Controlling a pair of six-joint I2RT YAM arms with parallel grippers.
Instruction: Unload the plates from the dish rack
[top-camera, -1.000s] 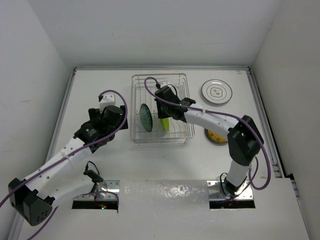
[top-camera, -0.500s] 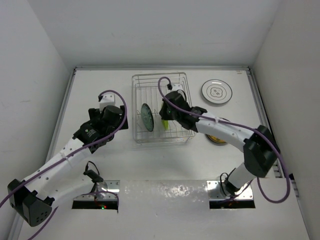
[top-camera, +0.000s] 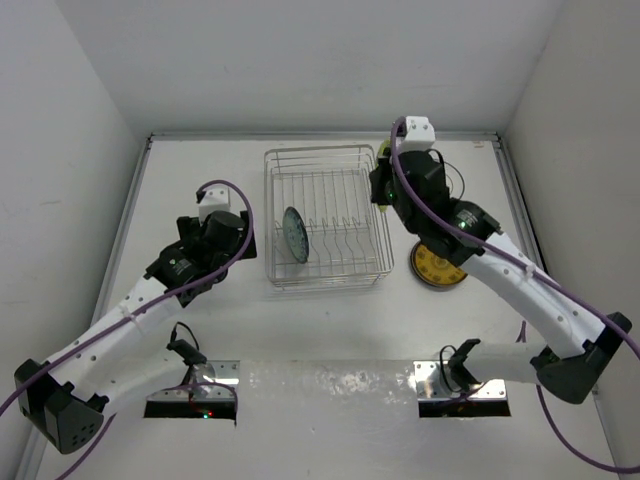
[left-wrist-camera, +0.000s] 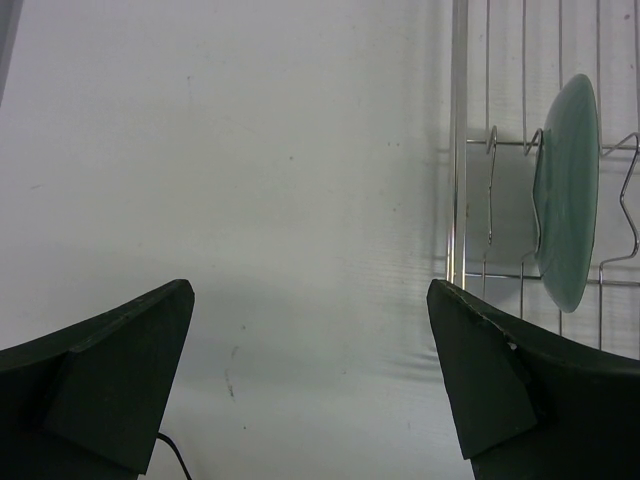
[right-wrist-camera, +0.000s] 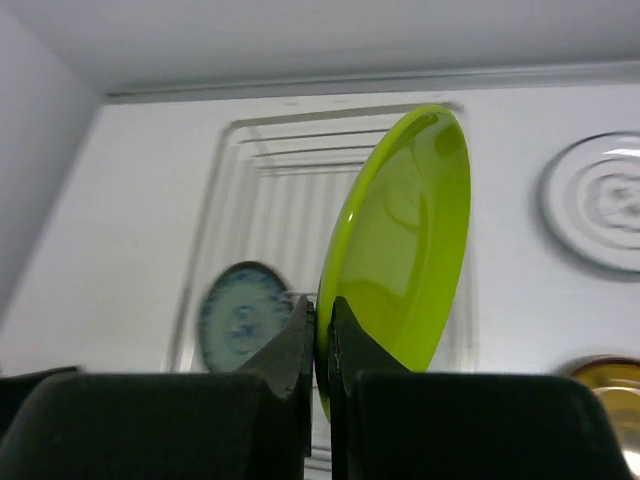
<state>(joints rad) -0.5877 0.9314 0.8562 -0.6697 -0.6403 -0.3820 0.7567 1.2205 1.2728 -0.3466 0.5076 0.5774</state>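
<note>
Lime-green plate (right-wrist-camera: 405, 230) sits clamped edge-on in the right pincer (right-wrist-camera: 322, 322); the left pincer (left-wrist-camera: 310, 292) gapes wide.

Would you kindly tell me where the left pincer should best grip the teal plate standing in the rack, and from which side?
I would take the teal plate by its top rim, coming down from above with one finger on each face. It stands on edge among the tines of the dish rack, so only the upper rim is clear of wire.
</note>
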